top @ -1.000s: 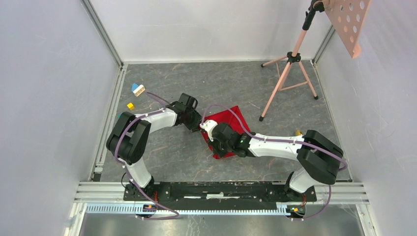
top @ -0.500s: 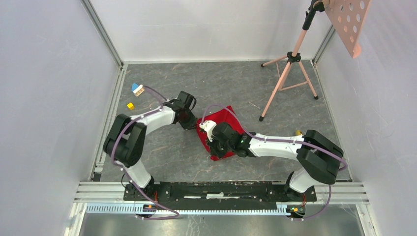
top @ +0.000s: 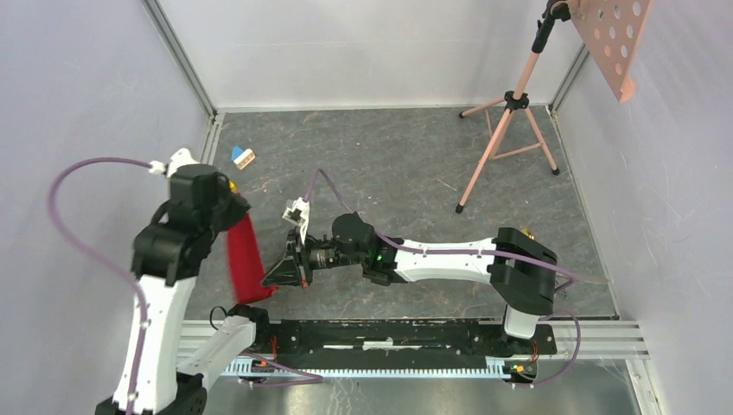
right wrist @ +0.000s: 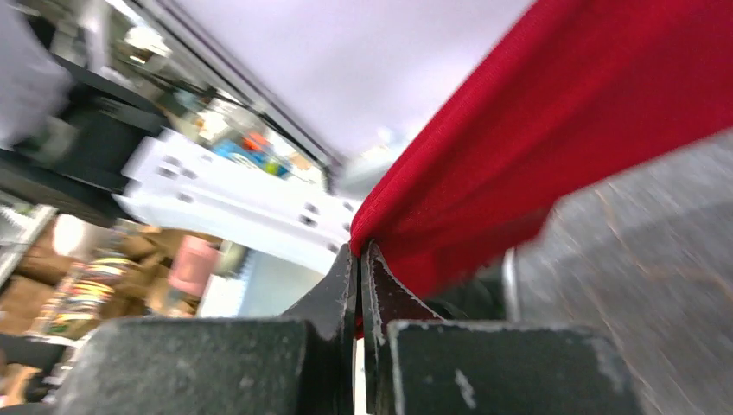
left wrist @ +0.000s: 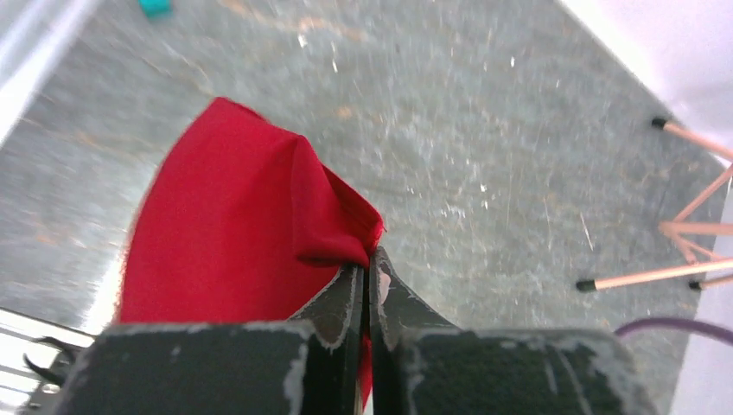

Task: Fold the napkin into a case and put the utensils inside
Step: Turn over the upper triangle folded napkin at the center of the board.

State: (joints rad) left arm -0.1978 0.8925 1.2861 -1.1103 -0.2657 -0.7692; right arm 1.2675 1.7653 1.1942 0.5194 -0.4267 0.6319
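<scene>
The bright red napkin (top: 245, 259) hangs in the air at the left front as a narrow strip, stretched between both grippers. My left gripper (top: 235, 214) is raised high and shut on its upper corner; the cloth (left wrist: 233, 233) spreads up and left from the shut jaws in the left wrist view. My right gripper (top: 275, 278) reaches far left, only a little lower, and is shut on the lower corner; the cloth (right wrist: 553, 138) runs up and right from the jaws in the right wrist view. No utensils are in view.
A blue and white toy block (top: 243, 156) lies at the back left, a teal block (left wrist: 156, 7) on the floor by the left wall. A pink tripod stand (top: 506, 130) stands at the back right. The aluminium front rail (top: 389, 333) runs along the near edge.
Both arms swung left and lifted the napkin off the table middle. The left arm rose high. The cloth, flat before, now hangs stretched between the two grippers.
</scene>
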